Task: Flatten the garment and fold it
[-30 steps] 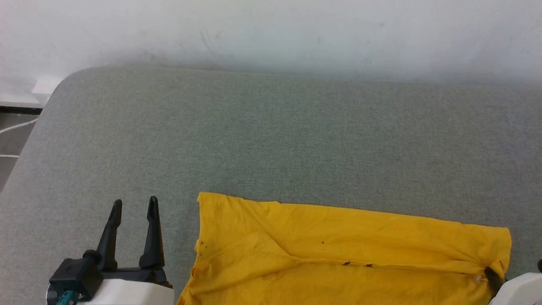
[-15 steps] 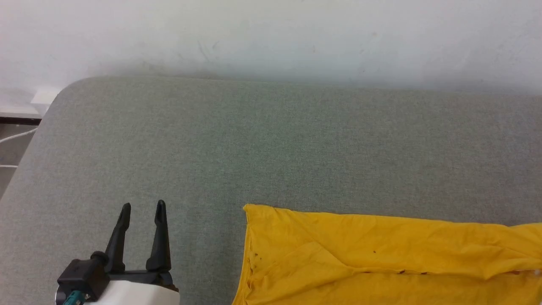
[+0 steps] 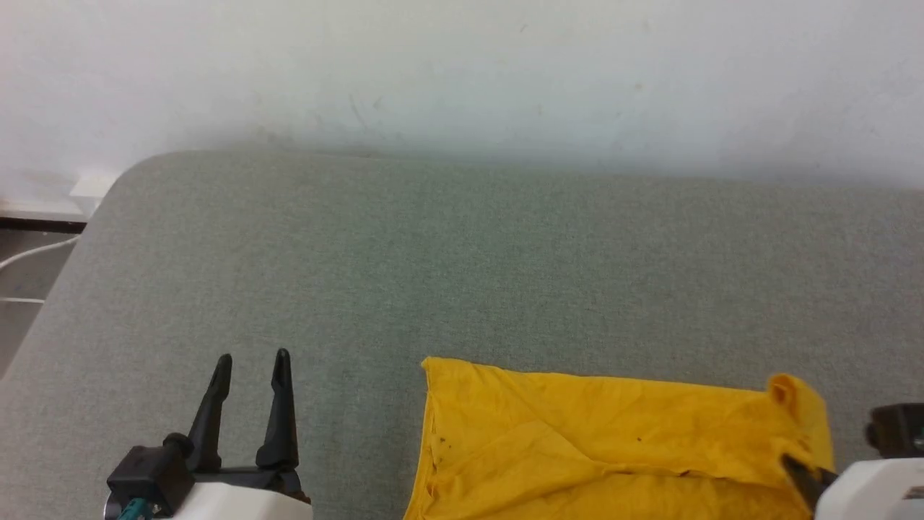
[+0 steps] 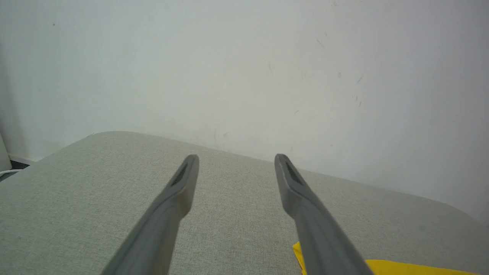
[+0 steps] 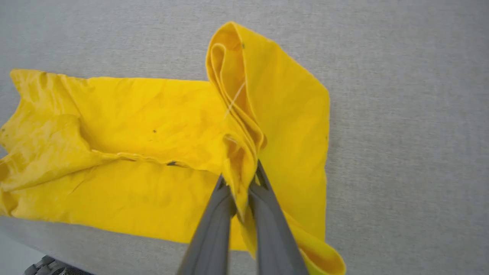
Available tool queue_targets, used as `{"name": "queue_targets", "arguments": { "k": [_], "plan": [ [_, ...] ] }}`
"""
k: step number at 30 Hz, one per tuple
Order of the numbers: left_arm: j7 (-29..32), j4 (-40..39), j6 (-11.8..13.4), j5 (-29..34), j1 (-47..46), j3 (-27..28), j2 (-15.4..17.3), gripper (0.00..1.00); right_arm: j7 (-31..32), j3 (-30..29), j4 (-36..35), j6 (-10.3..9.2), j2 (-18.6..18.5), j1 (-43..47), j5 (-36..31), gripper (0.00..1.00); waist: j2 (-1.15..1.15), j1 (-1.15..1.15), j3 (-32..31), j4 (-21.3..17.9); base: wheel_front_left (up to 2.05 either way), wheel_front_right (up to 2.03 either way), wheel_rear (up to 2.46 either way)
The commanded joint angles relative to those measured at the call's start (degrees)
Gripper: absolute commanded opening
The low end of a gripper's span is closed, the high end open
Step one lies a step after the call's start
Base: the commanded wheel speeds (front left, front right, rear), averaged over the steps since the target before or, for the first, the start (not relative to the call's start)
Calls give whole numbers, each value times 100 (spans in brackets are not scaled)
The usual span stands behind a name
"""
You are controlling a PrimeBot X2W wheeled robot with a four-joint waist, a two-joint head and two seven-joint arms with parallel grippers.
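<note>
One garment (image 5: 145, 126), yellow, on grey desk (image 3: 433, 274). Two tools: right tool (image 5: 240, 172) clenched on garment's raised fold; left tool (image 3: 253, 359) released, empty, garment off to its right. Head view cuts off garment's near part and most of right tool.

- The garment (image 3: 613, 448) is running off the head view's bottom edge.
- The right gripper (image 5: 240, 183) is hiding its fingertips inside a pinched yellow fold, centre of the right wrist view.

One garment (image 5: 145, 110), one left gripper (image 3: 253, 355), one right gripper (image 5: 240, 173).
</note>
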Motion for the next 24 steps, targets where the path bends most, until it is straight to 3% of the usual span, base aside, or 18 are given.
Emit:
{"name": "queue_targets", "arguments": {
  "k": [1,10,18,24],
  "plan": [
    [-27,7,-29,-48,90,-8,-14,100,99,176,-189,-5,50,32,121,0,0,0,-121,81,0,0,0],
    [-27,53,-35,280,120,-114,-9,100,366,1512,-301,-5,328,-412,554,0,0,0,-281,384,0,0,0],
    [-27,69,-43,320,63,-275,-11,100,269,2260,356,-5,661,-1089,810,0,0,0,-249,768,0,0,0],
    [-27,110,-45,344,4,-401,-12,100,52,2447,1072,-5,759,-1489,875,0,0,0,-140,1048,0,0,0]
  ]
}}
